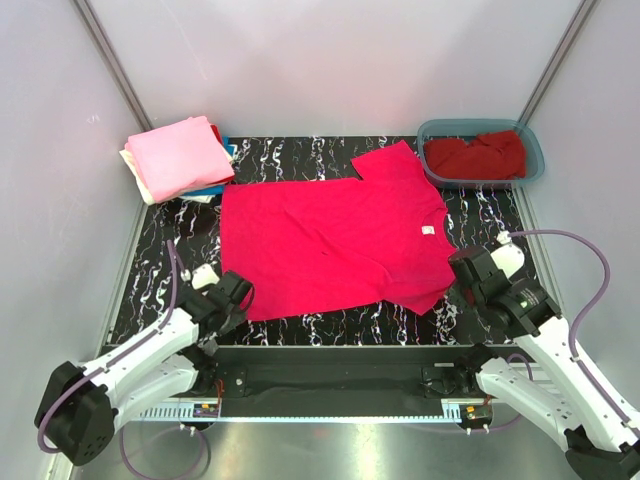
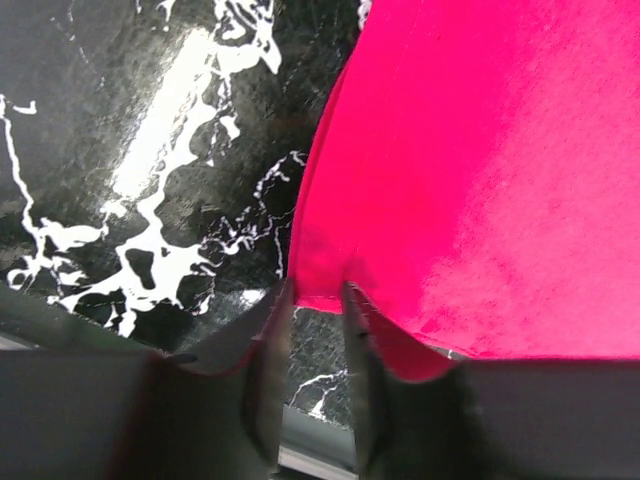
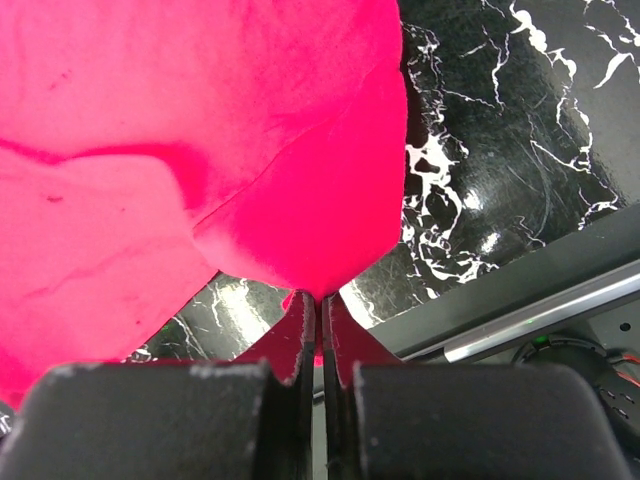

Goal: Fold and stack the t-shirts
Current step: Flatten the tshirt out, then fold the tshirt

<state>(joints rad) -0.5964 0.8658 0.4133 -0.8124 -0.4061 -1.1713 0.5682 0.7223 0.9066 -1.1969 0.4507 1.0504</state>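
A bright pinkish-red t-shirt lies spread flat on the black marbled table. My left gripper is at the shirt's near left corner. In the left wrist view its jaws stand slightly apart, with the hem just at the tips and table showing between them. My right gripper is at the shirt's near right edge. In the right wrist view it is shut on a fold of the red cloth. A folded stack with a light pink shirt on top sits at the back left.
A teal tub at the back right holds a darker red shirt. Cream and blue folded shirts show under the pink one. The table's metal front rail runs just on the near side of my right gripper. Grey walls enclose the table.
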